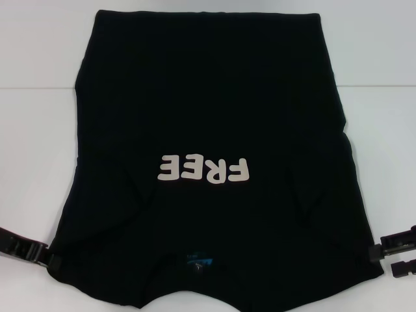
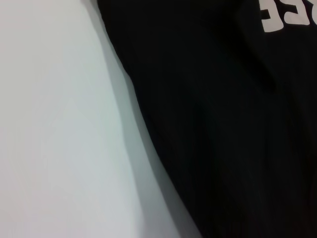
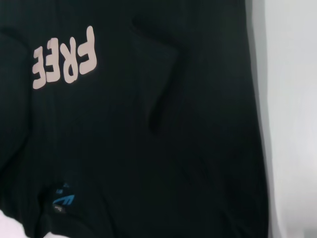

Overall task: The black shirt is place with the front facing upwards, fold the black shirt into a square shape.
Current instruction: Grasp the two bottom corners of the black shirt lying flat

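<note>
Lying front-up on the plain white table [image 1: 39, 39], the large black cloth T-shirt [image 1: 208, 104] has its white "FREE" lettering [image 1: 203, 170] upside down in the head view, and its small blue neck label [image 1: 198, 261] sits at the edge nearest the robot. Both sleeves appear tucked in, giving straight sides. At the shirt's near left corner sits the left gripper [image 1: 40, 252], at its near right corner the right gripper [image 1: 378, 253]; the left pair of fingers is nearly together, the right pair wide apart.

Matt black cloth shirt [image 1: 214, 110]; smooth, seemingly matt white table [image 1: 39, 130].
</note>
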`<state>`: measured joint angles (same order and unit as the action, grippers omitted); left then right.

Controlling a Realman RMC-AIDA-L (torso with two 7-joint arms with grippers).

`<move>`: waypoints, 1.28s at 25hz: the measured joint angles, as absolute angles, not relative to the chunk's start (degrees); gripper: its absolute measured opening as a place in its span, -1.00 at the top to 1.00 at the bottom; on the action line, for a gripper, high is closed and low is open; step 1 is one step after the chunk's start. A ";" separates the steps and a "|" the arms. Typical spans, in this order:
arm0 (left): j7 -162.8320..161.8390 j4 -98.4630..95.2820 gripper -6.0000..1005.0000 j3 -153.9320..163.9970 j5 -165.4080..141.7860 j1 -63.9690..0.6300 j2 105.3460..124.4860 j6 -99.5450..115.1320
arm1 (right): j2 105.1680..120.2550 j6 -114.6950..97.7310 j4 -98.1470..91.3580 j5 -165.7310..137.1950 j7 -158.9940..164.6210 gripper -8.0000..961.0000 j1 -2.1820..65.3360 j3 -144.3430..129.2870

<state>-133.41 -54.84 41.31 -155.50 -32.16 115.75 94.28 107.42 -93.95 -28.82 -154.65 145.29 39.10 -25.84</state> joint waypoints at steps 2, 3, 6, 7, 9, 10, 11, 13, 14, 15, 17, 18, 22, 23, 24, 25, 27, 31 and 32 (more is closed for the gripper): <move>-133.42 -54.84 0.86 41.33 -155.52 -32.16 115.75 94.32 | 107.56 -93.31 -28.82 -154.80 145.24 -0.67 39.08 -26.02; -133.42 -54.84 0.86 41.36 -155.52 -32.16 115.75 94.34 | 107.66 -93.12 -28.82 -154.88 145.19 -0.67 39.07 -26.08; -133.41 -54.72 0.86 41.51 -155.51 -32.17 115.75 94.35 | 107.93 -92.88 -28.82 -154.88 144.90 -0.67 39.06 -26.21; -133.41 -54.68 0.86 41.54 -155.51 -32.18 115.75 94.35 | 107.99 -92.84 -28.82 -154.86 144.75 -0.67 39.05 -26.21; -133.41 -54.63 0.86 41.65 -155.49 -32.21 115.75 94.35 | 108.17 -92.76 -28.82 -154.81 144.50 -0.67 39.04 -26.21; -133.41 -54.61 0.86 41.67 -155.49 -32.21 115.75 94.35 | 108.25 -92.64 -28.82 -154.79 144.42 -0.67 39.04 -26.21; -133.41 -54.60 0.86 41.71 -155.49 -32.22 115.75 94.36 | 108.32 -92.48 -28.82 -154.75 144.33 -0.67 39.03 -26.21; -133.41 -54.59 0.86 41.78 -155.48 -32.23 115.75 94.37 | 108.49 -92.11 -28.82 -154.70 144.20 -0.67 39.02 -26.20; -133.41 -54.58 0.86 41.79 -155.48 -32.24 115.75 94.38 | 108.49 -92.11 -28.82 -154.70 144.20 -0.67 39.02 -26.20; -133.41 -54.58 0.86 41.81 -155.48 -32.24 115.75 94.39 | 108.56 -92.03 -28.82 -154.68 144.16 -0.67 39.02 -26.20; -133.41 -54.52 0.86 41.83 -155.47 -32.26 115.75 94.40 | 108.73 -91.96 -28.82 -154.64 144.06 -0.67 39.04 -26.19; -133.42 -54.39 0.86 41.84 -155.47 -32.26 115.75 94.40 | 108.84 -91.94 -28.83 -154.62 144.00 -0.67 39.11 -26.19; -133.42 -54.13 0.86 41.84 -155.47 -32.26 115.75 94.34 | 109.27 -91.91 -28.83 -154.60 143.78 -0.67 39.45 -26.19; -133.41 -54.13 0.86 41.84 -155.47 -32.26 115.75 94.29 | 109.38 -91.87 -28.83 -154.60 143.74 -0.67 39.49 -26.19; -133.42 -54.13 0.86 41.84 -155.47 -32.26 115.75 94.27 | 109.49 -91.85 -28.83 -154.59 143.71 -0.67 39.55 -26.19; -133.42 -54.12 0.86 41.84 -155.47 -32.29 115.75 94.25 | 109.57 -91.83 -28.83 -154.60 143.71 -0.67 39.60 -26.19; -133.41 -54.13 0.86 41.84 -155.47 -32.41 115.75 94.24 | 109.68 -91.82 -28.83 -154.59 143.69 -0.67 39.69 -26.15; -133.41 -54.12 0.86 41.84 -155.54 -32.70 115.75 94.25 | 109.78 -91.82 -28.83 -154.35 143.54 -0.66 39.85 -25.88; -133.42 -54.10 0.86 41.84 -155.56 -32.74 115.75 94.26 | 109.82 -91.84 -28.83 -153.90 143.49 -0.66 39.91 -25.86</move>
<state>-133.42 -54.10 41.84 -155.56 -32.74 115.75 94.26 109.82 -91.84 -28.83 -153.90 143.49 39.91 -25.86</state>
